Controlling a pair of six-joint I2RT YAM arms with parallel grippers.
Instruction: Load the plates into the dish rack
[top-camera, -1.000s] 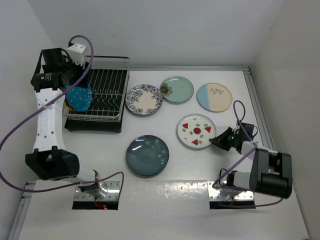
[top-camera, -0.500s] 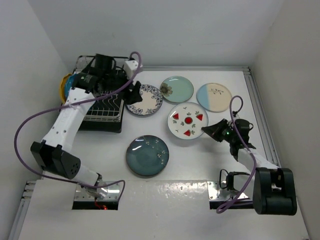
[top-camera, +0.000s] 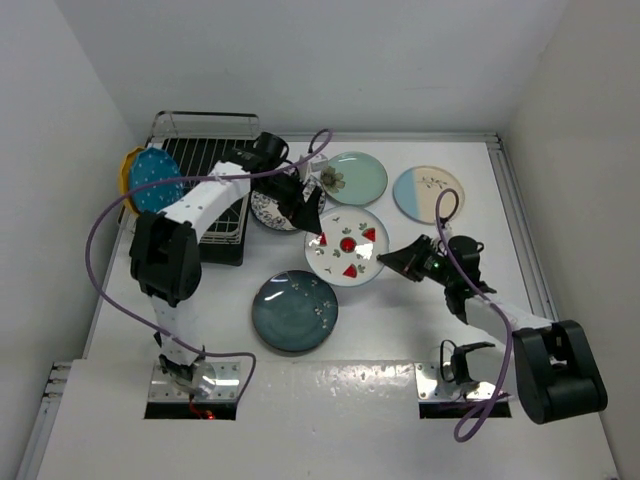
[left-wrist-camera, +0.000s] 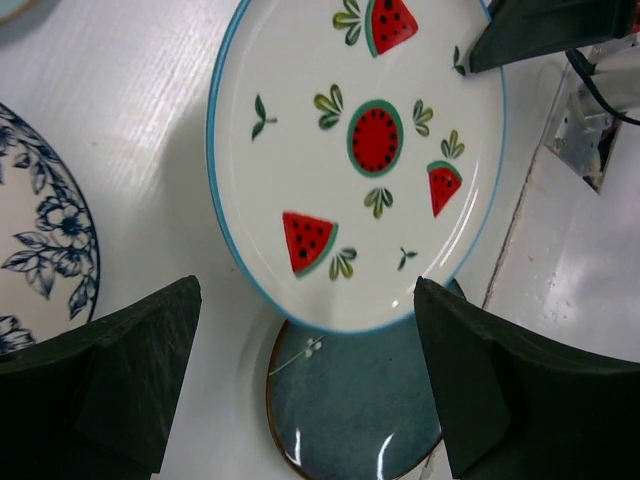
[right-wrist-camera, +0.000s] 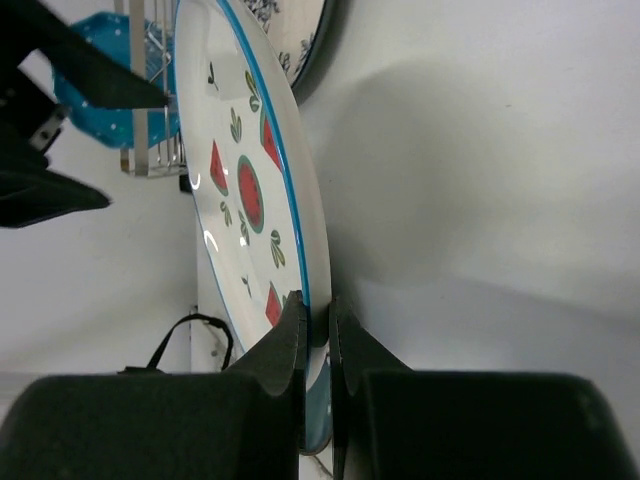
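The table (top-camera: 380, 335) is walled on three sides, and its widest bare stretch is found along the near edge. The rack (top-camera: 205, 150) is set in the far left corner. Two plates are stood upright at its left end, the yellow plate (top-camera: 127, 172) outermost and the dotted plate (top-camera: 157, 180) just beside it. The tines to their right are seen unfilled, so slots are left for the rest.

Five plates lie outside the rack. The teal plate (top-camera: 294, 311), mint plate (top-camera: 358, 178) and cream plate (top-camera: 428, 193) are laid flat, and the floral plate (top-camera: 262, 212) is partly hidden under the left arm.

The watermelon plate (top-camera: 345, 246) is pinched at its right rim by the right gripper (top-camera: 398, 262), whose jaws are closed on the edge. It appears raised and tilted off the table (its near rim overlaps the teal plate in the left wrist view). It is presumably being offered leftward, since the rack is judged a long reach for the right arm.

The left gripper (left-wrist-camera: 305, 300) is held over the same plate, jaws spread wide with nothing gripped. A hand-over is judged to be under way. The left rim is left free for a grasp, but clearance is tight there: the floral plate lies just beside it and the teal plate just below.
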